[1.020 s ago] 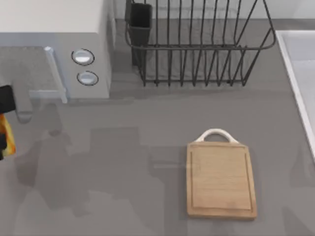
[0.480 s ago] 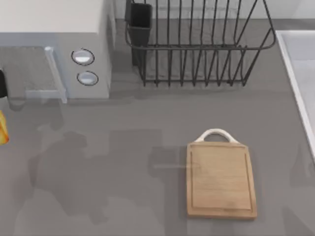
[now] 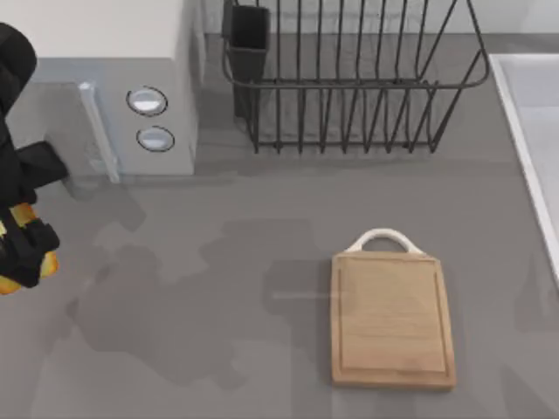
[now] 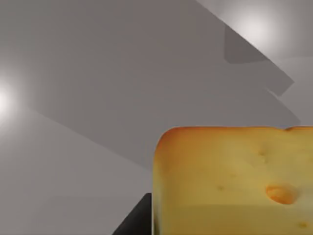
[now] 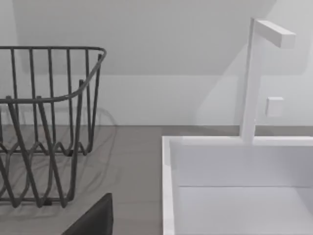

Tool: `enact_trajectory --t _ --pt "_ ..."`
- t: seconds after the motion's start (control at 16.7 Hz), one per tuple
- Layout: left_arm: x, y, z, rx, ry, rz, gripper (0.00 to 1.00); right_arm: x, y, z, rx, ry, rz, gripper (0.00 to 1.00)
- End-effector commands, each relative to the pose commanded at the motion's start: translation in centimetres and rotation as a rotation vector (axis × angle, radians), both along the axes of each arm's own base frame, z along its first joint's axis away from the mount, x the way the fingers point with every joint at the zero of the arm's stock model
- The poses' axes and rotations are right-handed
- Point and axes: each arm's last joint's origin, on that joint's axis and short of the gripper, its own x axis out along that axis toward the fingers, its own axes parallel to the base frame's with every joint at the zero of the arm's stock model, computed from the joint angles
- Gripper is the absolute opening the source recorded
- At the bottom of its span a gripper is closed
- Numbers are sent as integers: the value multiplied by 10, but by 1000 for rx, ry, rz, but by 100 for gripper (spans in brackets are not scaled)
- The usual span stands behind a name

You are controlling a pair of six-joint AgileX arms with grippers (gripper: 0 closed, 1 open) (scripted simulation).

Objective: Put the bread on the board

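Gripping the bread point(image 3: 17, 262) at far left edge, left gripper point(image 3: 22, 249) pinching it, microwave point(image 3: 113, 96) just above, open grey table point(image 3: 218, 262) toward the board point(image 3: 391, 319) lower right, dish rack point(image 3: 349, 78) up top, right gripper's jaws: cannot tell.

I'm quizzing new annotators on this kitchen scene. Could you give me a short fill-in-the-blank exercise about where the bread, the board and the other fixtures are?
1. The bread is held in the ____ gripper, at the top view's left edge.
2. The board has nothing on it, and its white handle points toward the wire ____.
3. The microwave has ____ round knobs on its front.
4. The right wrist view shows a white ____ beside the wire rack.

Missing words: left; rack; two; sink
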Motion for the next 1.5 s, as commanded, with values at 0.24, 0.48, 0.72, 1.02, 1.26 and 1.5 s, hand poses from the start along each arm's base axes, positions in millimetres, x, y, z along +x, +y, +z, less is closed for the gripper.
enact_trajectory --t 0.24,0.48,0.72,1.02,1.26,1.5 --pt "1 -45 -11 111 76 275 0 0 0 0 0 0 0 100" --pt "1 -99 -23 274 93 622 0 0 0 0 0 0 0 100" --pt "-3 -157 -29 410 30 978 0 0 0 0 0 0 0 100" --pt "-15 -231 -28 470 -98 1443 0 0 0 0 0 0 0 100" --pt "-26 -283 -23 424 -164 1789 0 0 0 0 0 0 0 100" --pt "-34 -322 -17 342 -171 2091 0 0 0 0 0 0 0 100"
